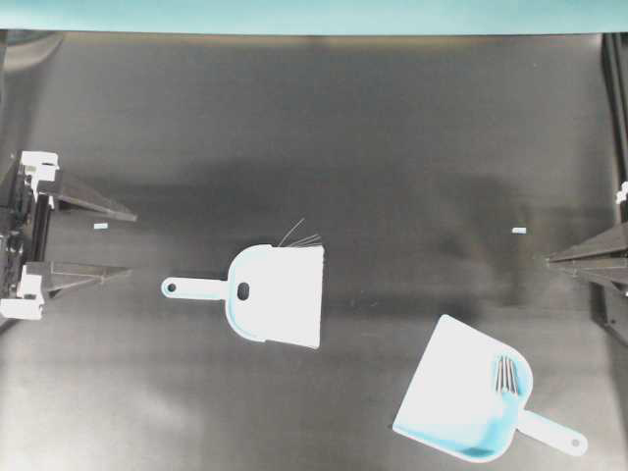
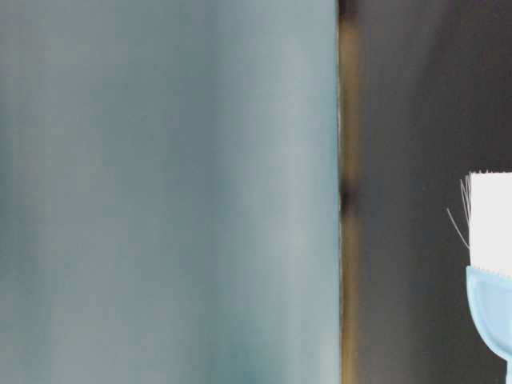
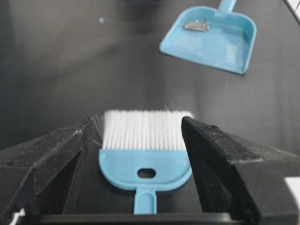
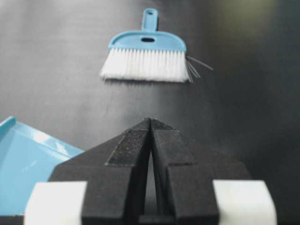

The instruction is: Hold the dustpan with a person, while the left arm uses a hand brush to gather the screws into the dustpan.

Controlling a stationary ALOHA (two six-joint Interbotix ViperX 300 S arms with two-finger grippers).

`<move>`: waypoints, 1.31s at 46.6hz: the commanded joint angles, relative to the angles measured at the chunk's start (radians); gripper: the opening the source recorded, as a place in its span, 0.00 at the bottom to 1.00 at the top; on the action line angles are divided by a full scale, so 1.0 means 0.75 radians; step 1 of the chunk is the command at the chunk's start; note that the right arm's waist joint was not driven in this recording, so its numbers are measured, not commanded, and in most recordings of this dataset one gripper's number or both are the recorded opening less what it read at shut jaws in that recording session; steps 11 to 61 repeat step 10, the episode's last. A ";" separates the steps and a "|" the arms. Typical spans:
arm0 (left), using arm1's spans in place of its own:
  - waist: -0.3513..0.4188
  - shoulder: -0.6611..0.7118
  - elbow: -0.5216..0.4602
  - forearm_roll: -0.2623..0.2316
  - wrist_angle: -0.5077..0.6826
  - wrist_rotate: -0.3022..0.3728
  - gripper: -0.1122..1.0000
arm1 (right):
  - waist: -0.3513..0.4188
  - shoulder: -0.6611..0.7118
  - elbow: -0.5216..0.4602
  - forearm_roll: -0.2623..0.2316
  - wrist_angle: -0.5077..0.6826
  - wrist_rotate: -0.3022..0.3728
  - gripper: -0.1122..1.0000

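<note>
I start with the dustpan (image 1: 461,402), the biggest piece on the black table (image 1: 343,128): it lies near the lower right of the overhead view, its wide mouth facing up-left and its short handle trailing toward the corner. It looks like thin moulded plastic, so I judge it light and apt to skate on this smooth surface if nudged, which is why it wants holding; no person's hand is in view. The hand brush (image 1: 270,292) lies flat near the middle, well apart from the dustpan, handle pointing toward my left gripper (image 1: 126,242) and white bristles toward the right. I expect a stiff, light body with soft, yielding bristles, so I would take it by the slim handle just behind the oval hole, not by the bristles. The left gripper's fingers stand wide apart, framing the brush in its wrist view without touching it. The right gripper (image 1: 551,261) has its fingers pressed together, holding nothing. The screws (image 1: 506,375) lie bunched inside the dustpan near the handle; small, hard, and likely to roll.
</note>
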 commanded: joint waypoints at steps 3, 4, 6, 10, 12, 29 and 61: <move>0.000 0.010 -0.012 0.002 -0.014 -0.002 0.75 | 0.000 0.006 -0.006 -0.002 -0.006 -0.002 0.10; 0.000 0.008 -0.012 0.004 -0.016 -0.002 0.75 | 0.000 0.006 -0.006 -0.002 -0.006 -0.002 0.10; 0.000 0.006 -0.012 0.002 -0.022 -0.004 0.75 | 0.000 0.006 -0.006 -0.002 -0.006 -0.002 0.10; -0.004 0.000 -0.012 0.002 -0.027 -0.018 0.75 | 0.000 0.006 -0.006 -0.002 -0.006 -0.002 0.10; -0.004 0.000 -0.012 0.002 -0.027 -0.018 0.75 | 0.000 0.006 -0.006 -0.002 -0.006 -0.002 0.10; -0.004 0.000 -0.012 0.002 -0.027 -0.018 0.75 | 0.000 0.006 -0.006 -0.002 -0.006 -0.002 0.10; -0.004 0.000 -0.012 0.002 -0.027 -0.018 0.75 | 0.000 0.006 -0.006 -0.002 -0.006 -0.002 0.10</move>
